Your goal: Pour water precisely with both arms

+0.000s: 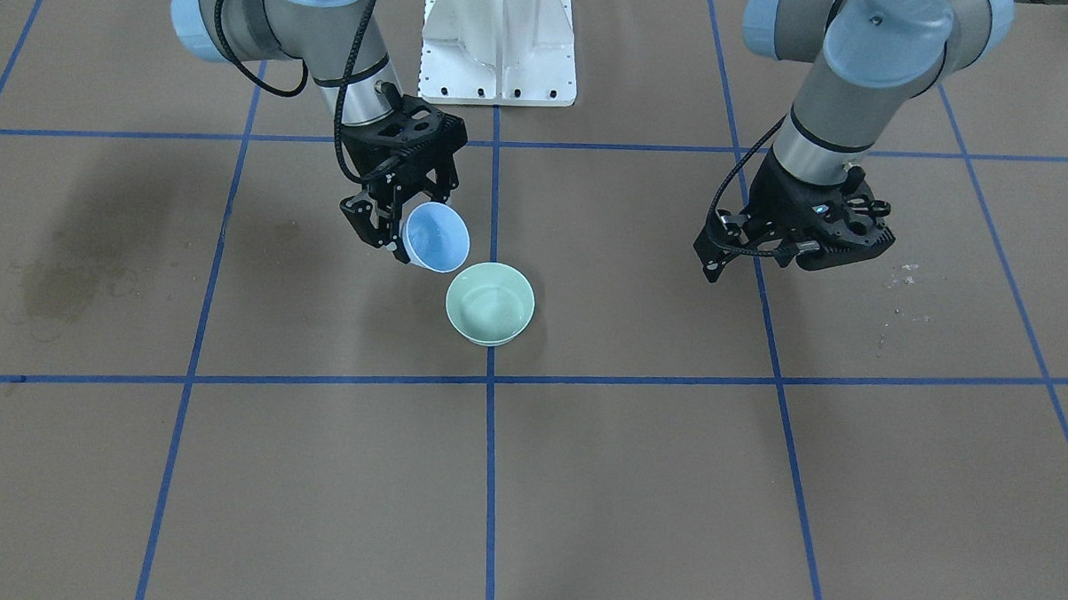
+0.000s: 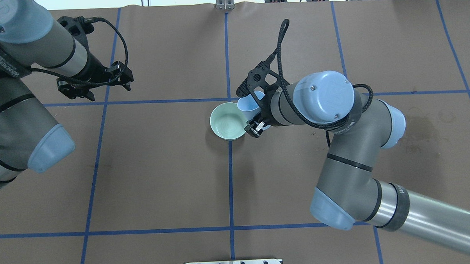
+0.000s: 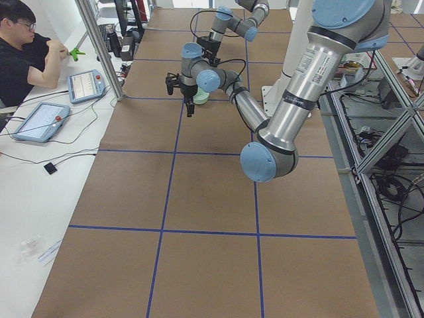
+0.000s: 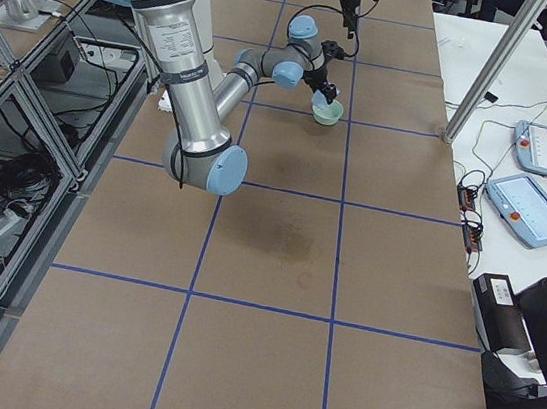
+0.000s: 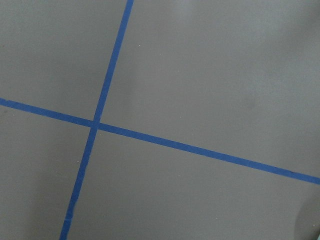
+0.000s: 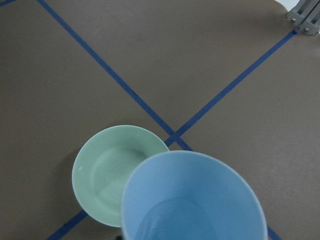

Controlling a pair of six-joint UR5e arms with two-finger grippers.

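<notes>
My right gripper (image 1: 405, 229) is shut on a light blue cup (image 1: 437, 236) and holds it tilted, its mouth toward a pale green bowl (image 1: 489, 303) that stands on the brown table. In the overhead view the cup (image 2: 250, 104) overlaps the bowl's (image 2: 227, 121) far right rim. The right wrist view shows a faint sheen of water (image 6: 172, 220) low inside the cup (image 6: 195, 200), above the bowl (image 6: 112, 170). My left gripper (image 2: 96, 84) hovers empty over a blue tape crossing, far from the bowl; its jaws look spread open.
A white pedestal base (image 1: 499, 41) stands behind the bowl. A dark damp stain (image 1: 64, 275) marks the paper on my right side. Small white specks (image 1: 903, 277) lie by the left gripper. An operator (image 3: 20, 46) and tablets (image 3: 86, 83) sit at a side table.
</notes>
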